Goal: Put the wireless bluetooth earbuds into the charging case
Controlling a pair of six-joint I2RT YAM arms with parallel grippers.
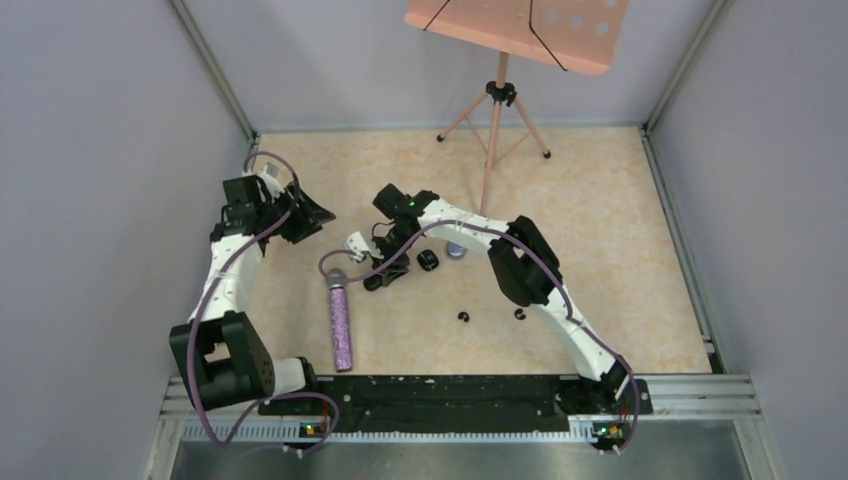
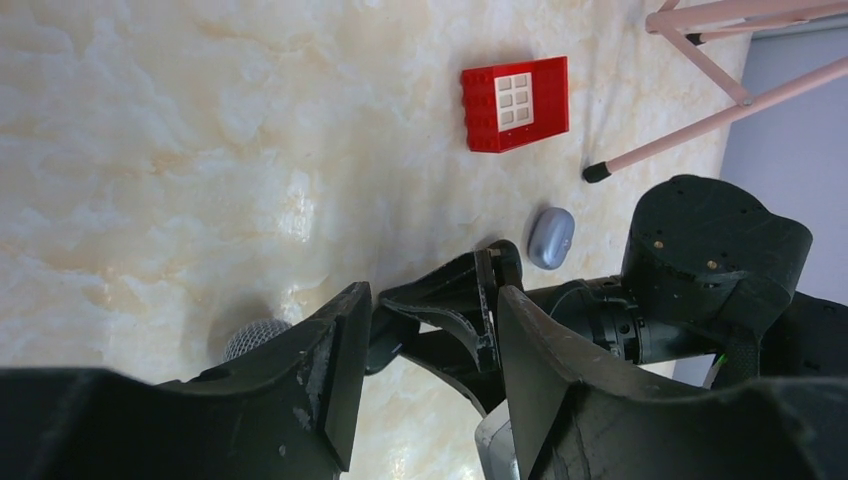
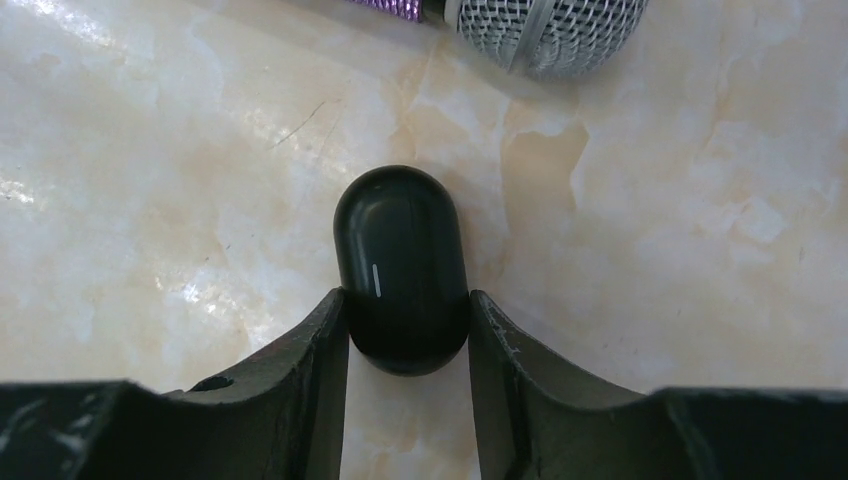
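Jaws of the right gripper (image 3: 408, 298) stand part-way in, both inner faces pressed against the long sides of the black charging case (image 3: 402, 250), low in the middle of the right wrist view. The case lies flat on the table (image 3: 720, 250) and appears closed. Its rounded far end reaches past the fingertips toward the microphone (image 3: 548, 28) at the top edge. Jaws of the left gripper (image 2: 432, 296) are spread a moderate way and pinch nothing; through the gap that view shows only the other arm's fingers, farther off.

Two black earbuds (image 1: 463, 317) lie on the table just below the middle of the overhead view, apart from each other and well to the right of the held case.

The case looks light and rigid, with a glossy, curved shell, so it is probably slippery. The pinch sits on its near half, where the sides begin to curve in, and a hard squeeze there could squirt it forward. A hold across the straight middle of the long sides seems safer.

The earbuds look tiny, hard and smooth, and likely to roll or flick away. They probably call for fingertips only, across the widest part, with a light squeeze
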